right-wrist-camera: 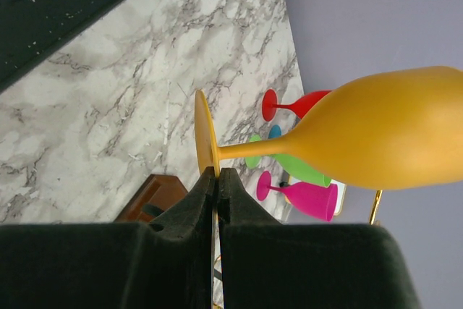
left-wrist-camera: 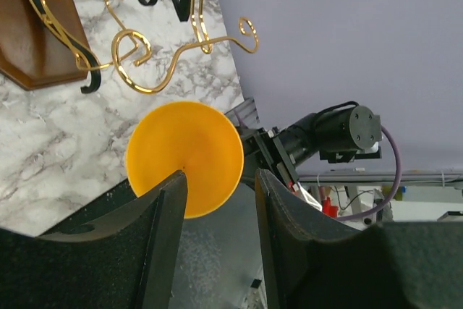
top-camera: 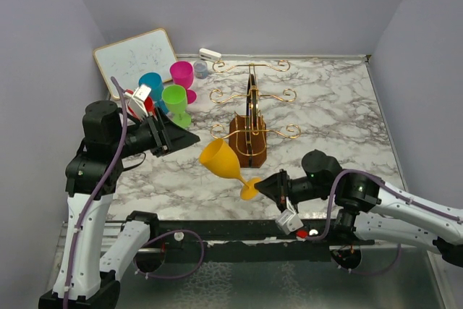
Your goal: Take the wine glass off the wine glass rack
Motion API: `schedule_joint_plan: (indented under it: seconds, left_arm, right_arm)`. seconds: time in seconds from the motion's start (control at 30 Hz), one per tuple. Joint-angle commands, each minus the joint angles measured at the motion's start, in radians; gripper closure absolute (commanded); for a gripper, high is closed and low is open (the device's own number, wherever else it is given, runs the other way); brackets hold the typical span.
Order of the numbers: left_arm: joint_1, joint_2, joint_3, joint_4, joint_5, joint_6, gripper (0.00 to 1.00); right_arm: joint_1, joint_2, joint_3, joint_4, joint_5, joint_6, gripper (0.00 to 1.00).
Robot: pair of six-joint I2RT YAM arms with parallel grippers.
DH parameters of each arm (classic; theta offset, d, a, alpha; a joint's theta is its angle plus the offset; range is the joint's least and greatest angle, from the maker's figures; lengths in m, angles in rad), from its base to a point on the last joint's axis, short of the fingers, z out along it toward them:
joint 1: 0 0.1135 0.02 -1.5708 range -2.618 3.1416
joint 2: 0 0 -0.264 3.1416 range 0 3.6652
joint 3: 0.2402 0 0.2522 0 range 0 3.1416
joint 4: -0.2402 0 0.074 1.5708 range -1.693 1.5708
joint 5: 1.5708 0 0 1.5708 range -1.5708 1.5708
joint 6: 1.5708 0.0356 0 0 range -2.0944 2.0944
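Wine glass (top-camera: 221, 161) off the wine glass rack (top-camera: 249, 132), pinched by its foot.
The right gripper (right-wrist-camera: 217, 173) is clamped on the foot's rim, holding the orange glass tilted over the marble table (top-camera: 333, 106), just in front of the rack. The left gripper (left-wrist-camera: 221, 179) has its jaws apart near the bowl.

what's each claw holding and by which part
Right claw pinches the orange wine glass by the edge of its foot; left claw, open, holds nothing.
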Motion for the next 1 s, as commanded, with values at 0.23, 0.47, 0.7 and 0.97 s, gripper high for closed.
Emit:
schedule_joint_plan:
  seconds: [0.23, 0.47, 0.7, 0.97]
  left_arm:
    - [-0.003, -0.032, -0.011, -0.225, 0.053, 0.089, 0.54]
    - [-0.003, -0.057, -0.07, -0.205, 0.054, 0.068, 0.54]
    - [-0.003, -0.052, -0.097, -0.156, 0.048, 0.032, 0.54]
    - [-0.003, -0.054, -0.1, -0.122, 0.042, -0.001, 0.54]
  right_arm:
    - [0.014, -0.009, 0.006, 0.075, 0.089, -0.088, 0.99]
    - [0.014, -0.005, -0.009, 0.116, 0.116, -0.151, 0.99]
    - [0.038, 0.018, -0.007, 0.093, 0.166, -0.225, 0.99]
    - [0.052, 0.017, -0.031, 0.097, 0.212, -0.279, 0.99]
